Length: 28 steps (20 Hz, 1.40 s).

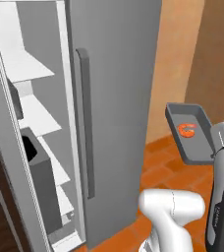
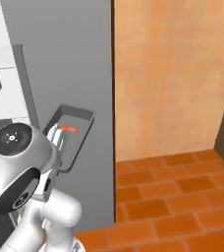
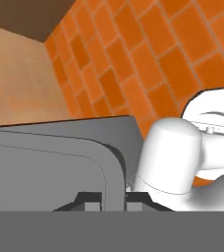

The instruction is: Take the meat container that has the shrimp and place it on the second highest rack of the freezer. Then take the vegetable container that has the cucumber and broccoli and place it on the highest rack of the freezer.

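Gripper: the gripper [image 3: 114, 196] was clamped shut on the wall of the meat container [image 1: 191, 132], one dark finger either side of the rim in the hand view.
Meat container: a shallow dark grey tray, held in the air and tilted so its open face showed to the left base camera; at about 3 o'clock in the left base view, and at about 9 o'clock in the right base view [image 2: 70, 132].
Shrimp: the shrimp [image 1: 186, 129], one small curled orange-red piece, lay inside the tray near its middle; it looked to be staying put despite the tilt.
Freezer: the freezer [image 1: 119, 98] was tall and grey, its closed door with a long vertical bar handle [image 1: 86, 123] at 9 to 10 o'clock from the tray; the tray was apart from it.
Open compartment: at the 9 o'clock edge of the left base view, the white shelves [image 1: 28, 66] stood stacked one above another.
Surroundings: orange tile floor [image 2: 173, 197] below, tan wall [image 2: 173, 74] beyond.
Progress: by my judgement, the first container was picked up but not yet shelved; carrying it round to the second highest rack was left, and the whole vegetable container step after that.
Writing: a small vertical mark on the arm's dark casing [image 1: 218, 216], too small to read.
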{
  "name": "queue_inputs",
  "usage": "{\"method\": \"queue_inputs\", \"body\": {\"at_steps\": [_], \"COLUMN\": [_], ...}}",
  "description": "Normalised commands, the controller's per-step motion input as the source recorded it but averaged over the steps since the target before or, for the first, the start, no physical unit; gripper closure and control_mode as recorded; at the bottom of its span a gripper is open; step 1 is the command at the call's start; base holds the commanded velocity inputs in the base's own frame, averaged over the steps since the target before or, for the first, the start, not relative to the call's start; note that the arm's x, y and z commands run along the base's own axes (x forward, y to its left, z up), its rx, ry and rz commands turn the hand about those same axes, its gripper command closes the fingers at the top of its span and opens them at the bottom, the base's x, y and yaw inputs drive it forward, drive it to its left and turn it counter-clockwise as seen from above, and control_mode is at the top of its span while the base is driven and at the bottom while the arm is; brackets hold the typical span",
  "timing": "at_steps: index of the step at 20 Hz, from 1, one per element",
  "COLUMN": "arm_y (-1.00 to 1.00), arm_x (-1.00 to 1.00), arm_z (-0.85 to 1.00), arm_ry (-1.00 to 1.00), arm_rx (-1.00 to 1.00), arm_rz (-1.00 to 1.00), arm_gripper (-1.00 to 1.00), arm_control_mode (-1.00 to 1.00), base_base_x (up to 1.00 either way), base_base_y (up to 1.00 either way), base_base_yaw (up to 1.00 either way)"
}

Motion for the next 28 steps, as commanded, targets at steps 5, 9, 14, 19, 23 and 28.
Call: {"method": "queue_inputs", "body": {"at_steps": [5, 9, 14, 19, 23, 28], "arm_y": [0.00, 0.00, 0.00, 0.00, 0.00, 0.00], "arm_x": [0.00, 0.00, 0.00, 0.00, 0.00, 0.00], "arm_z": [0.00, 0.00, 0.00, 0.00, 0.00, 0.00], "arm_ry": [0.00, 0.00, 0.00, 0.00, 0.00, 0.00], "arm_rx": [0.00, 0.00, 0.00, 0.00, 0.00, 0.00], "arm_rz": [0.00, 0.00, 0.00, 0.00, 0.00, 0.00], "arm_gripper": [1.00, 1.00, 1.00, 1.00, 1.00, 1.00], "arm_control_mode": [1.00, 1.00, 1.00, 1.00, 1.00, 1.00], "base_base_x": [0.06, 0.03, 0.23, 0.04, 0.32, 0.75], "base_base_y": [0.05, 0.05, 0.06, 0.32, 0.47, 0.17], "base_base_yaw": [0.53, 0.52, 0.53, 0.35, 0.21, 0.28]}}
